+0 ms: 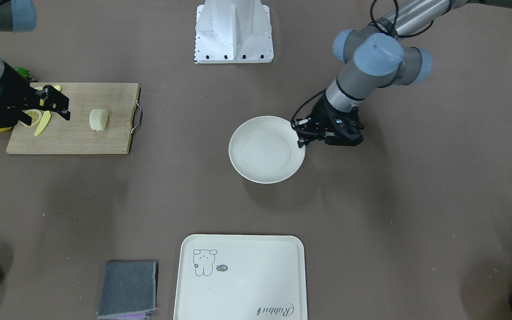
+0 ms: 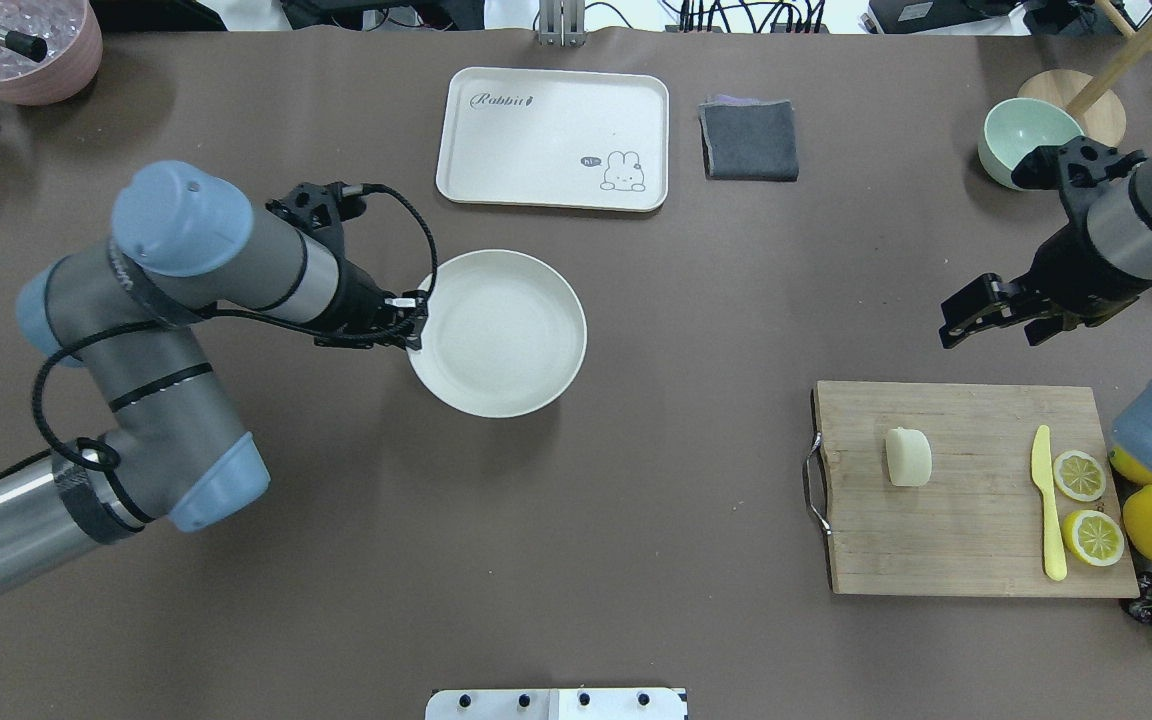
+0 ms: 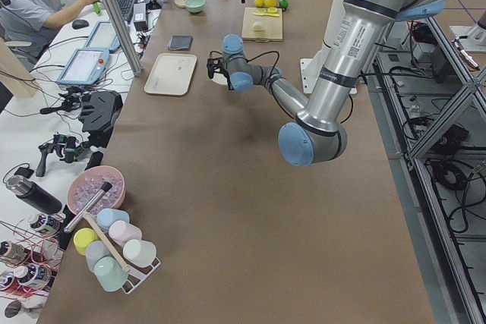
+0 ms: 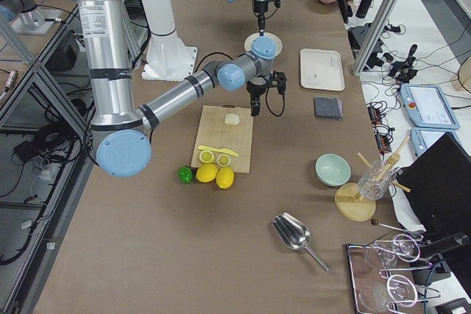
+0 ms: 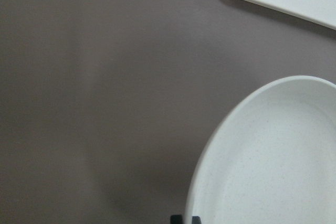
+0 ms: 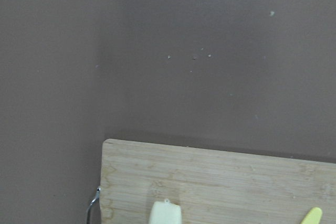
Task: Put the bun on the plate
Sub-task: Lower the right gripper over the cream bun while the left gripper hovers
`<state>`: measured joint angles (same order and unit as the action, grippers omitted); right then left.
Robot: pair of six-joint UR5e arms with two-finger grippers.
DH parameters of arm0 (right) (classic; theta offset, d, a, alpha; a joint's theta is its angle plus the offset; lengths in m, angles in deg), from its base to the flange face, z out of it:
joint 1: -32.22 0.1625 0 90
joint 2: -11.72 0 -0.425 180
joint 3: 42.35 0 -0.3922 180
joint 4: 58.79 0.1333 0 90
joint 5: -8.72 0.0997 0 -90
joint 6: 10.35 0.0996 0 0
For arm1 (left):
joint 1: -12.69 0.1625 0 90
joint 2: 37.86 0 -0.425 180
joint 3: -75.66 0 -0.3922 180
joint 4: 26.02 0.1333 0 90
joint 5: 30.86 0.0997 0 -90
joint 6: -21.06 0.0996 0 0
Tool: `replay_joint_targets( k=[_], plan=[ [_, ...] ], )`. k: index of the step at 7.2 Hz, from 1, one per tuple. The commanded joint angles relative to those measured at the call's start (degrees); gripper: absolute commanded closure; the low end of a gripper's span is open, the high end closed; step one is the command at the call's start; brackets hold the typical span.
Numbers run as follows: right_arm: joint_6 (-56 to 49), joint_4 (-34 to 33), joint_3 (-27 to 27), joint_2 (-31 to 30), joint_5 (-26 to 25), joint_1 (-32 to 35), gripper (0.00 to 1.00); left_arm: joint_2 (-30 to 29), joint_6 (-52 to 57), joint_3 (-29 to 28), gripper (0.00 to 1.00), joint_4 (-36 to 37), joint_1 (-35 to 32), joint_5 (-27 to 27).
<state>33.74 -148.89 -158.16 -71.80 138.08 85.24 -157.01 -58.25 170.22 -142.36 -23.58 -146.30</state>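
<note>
- The left gripper, left of centre in the overhead view, sits at the left rim of the plate. In its wrist view, the two fingertips show at the bottom edge almost together, with the rim running between them. I judge it to be pinched on the rim, probably to carry the dish towards the board.
- The plate is held up above the table just left of centre with nothing on it. Its middle is open to an approach from the right.
- The cream tray and the folded grey cloth lie at the top centre, well apart from the plate and off the line between plate and board.
- The cutting board lies at the lower right with its metal handle facing the plate.
- The bun rests on the left part of the board, alone and apart from the other items. The placing has not begun.
- The right gripper hangs above the bare table just beyond the board's top edge, up and right of the bun. Its jaws are spread wide and hold nothing, which suits a descent onto the bun.
- The yellow knife and the lemon halves lie at the board's right end. That leaves room around the bun for the fingers to come down on either side.
</note>
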Motion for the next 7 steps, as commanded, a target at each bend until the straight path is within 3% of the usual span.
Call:
replay_joint_targets(
  k=[1,3,7],
  plan=[
    [3.98,0.02,-0.74,0.38,-2.96,-5.89,0.0,-3.28,-1.63,-4.19,1.0,1.21,2.61,3.1],
    [6.09,0.02,-0.57,0.38,-4.1,-9.33,0.0,-6.35,-1.98,-6.84,1.0,1.2,3.67,3.47],
    [6.1,-0.07,2.41,-0.5,-6.13,-11.45,0.02,-6.89,-2.07,-7.63,1.0,0.94,4.55,4.61]
  ],
)
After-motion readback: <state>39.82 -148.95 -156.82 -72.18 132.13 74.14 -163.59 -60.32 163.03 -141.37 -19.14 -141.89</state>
